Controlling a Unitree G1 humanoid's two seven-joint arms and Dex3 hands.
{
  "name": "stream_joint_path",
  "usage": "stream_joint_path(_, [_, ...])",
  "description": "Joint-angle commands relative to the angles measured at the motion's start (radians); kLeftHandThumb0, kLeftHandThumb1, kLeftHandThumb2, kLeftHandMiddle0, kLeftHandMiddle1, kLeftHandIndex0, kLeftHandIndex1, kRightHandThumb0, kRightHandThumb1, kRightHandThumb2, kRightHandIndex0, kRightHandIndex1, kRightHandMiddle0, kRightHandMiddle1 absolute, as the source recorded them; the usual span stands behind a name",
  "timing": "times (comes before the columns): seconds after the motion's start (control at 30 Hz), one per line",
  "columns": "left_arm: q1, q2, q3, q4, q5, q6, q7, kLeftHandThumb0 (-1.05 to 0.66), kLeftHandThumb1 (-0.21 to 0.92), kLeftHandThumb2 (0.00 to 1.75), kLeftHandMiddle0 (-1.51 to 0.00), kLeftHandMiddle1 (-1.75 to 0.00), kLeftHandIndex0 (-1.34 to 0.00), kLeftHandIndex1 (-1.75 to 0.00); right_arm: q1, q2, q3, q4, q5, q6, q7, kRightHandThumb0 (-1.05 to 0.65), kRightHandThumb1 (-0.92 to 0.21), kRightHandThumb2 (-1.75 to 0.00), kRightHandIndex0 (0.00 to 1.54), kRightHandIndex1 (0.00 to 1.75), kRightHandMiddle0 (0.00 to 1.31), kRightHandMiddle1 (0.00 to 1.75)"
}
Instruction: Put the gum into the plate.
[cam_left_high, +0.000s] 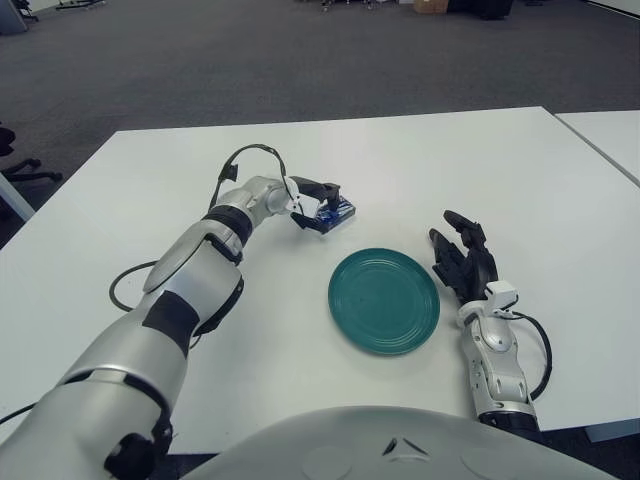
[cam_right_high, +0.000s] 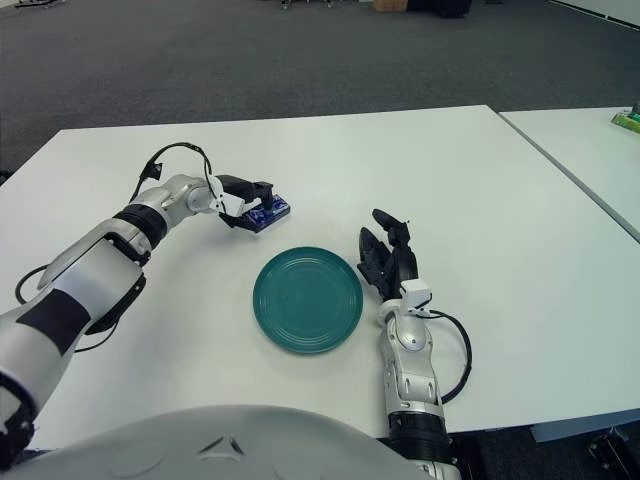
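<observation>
The left hand (cam_left_high: 318, 203) grasps the blue gum pack (cam_left_high: 334, 215) just beyond the teal plate's (cam_left_high: 384, 300) far-left rim, bare white table (cam_left_high: 450, 160) around it. The right hand (cam_left_high: 462, 258), fingers relaxed, shows right of the plate.

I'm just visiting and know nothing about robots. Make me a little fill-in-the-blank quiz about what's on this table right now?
1. The left hand is closed on the blue ____ pack.
2. The round teal ____ has nothing on it.
3. The gum sits beyond the plate, toward the robot's ____ side.
4. The right hand shows beside the plate, holding ____.

Missing words: gum; plate; left; nothing
</observation>
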Motion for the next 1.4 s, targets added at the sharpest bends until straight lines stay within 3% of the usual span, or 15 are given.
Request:
stream_joint_path(0.0, [0.081, 0.019, -0.068, 0.021, 0.076, -0.016, -0.051, -0.81, 0.92, 0.33, -0.56, -1.27, -0.34, -1.45, 0.029, 0.003, 0.0, 0.051, 0.002, 0.053, -0.005, -0.49, -0.92, -0.6, 0.52, 0.09, 0.0, 0.82])
stream_joint_path(0.4, [0.087, 0.08, -0.141, -0.077, 0.126, -0.107, 0.018, -0.85, 0.92, 0.33, -0.56, -1.19, -0.3, -1.34, 0.022, 0.001, -0.005, 0.061, 0.005, 0.046, -0.005, -0.5, -0.92, -0.6, 0.52, 0.11, 0.01, 0.83])
stream_joint_path(0.83, [0.09, 0.105, -0.172, -0.152, 0.157, -0.091, 0.065, -0.9, 0.92, 0.37, -0.53, -1.22, -0.27, -1.22, 0.016, 0.001, -0.01, 0.067, 0.018, 0.053, 0.004, -0.48, -0.92, -0.57, 0.5, 0.12, 0.01, 0.84])
stream_joint_path(0.97, [0.086, 0.109, -0.164, -0.171, 0.155, -0.077, 0.07, -0.91, 0.92, 0.37, -0.51, -1.3, -0.26, -1.21, 0.015, 0.0, -0.009, 0.07, 0.016, 0.047, 0.004, -0.48, -0.92, -0.58, 0.51, 0.13, 0.01, 0.83])
stream_joint_path(1.1, [0.085, 0.111, -0.155, -0.185, 0.15, -0.064, 0.083, -0.92, 0.92, 0.37, -0.48, -1.5, -0.24, -1.23, 0.015, 0.0, -0.01, 0.074, 0.014, 0.039, 0.003, -0.49, -0.92, -0.58, 0.5, 0.13, 0.0, 0.83])
stream_joint_path(1.2, [0.097, 0.112, -0.137, -0.2, 0.138, -0.044, 0.111, -0.92, 0.92, 0.33, -0.57, -1.66, -0.2, -1.32, 0.016, 0.0, -0.01, 0.078, 0.012, 0.033, 0.002, -0.49, -0.92, -0.59, 0.5, 0.13, 0.0, 0.83])
stream_joint_path(1.37, [0.106, 0.127, -0.103, -0.242, 0.113, -0.046, 0.111, -0.91, 0.92, 0.3, -0.64, -1.73, -0.15, -1.44, 0.022, 0.001, -0.009, 0.075, 0.014, 0.033, 0.003, -0.49, -0.92, -0.6, 0.5, 0.14, 0.01, 0.83])
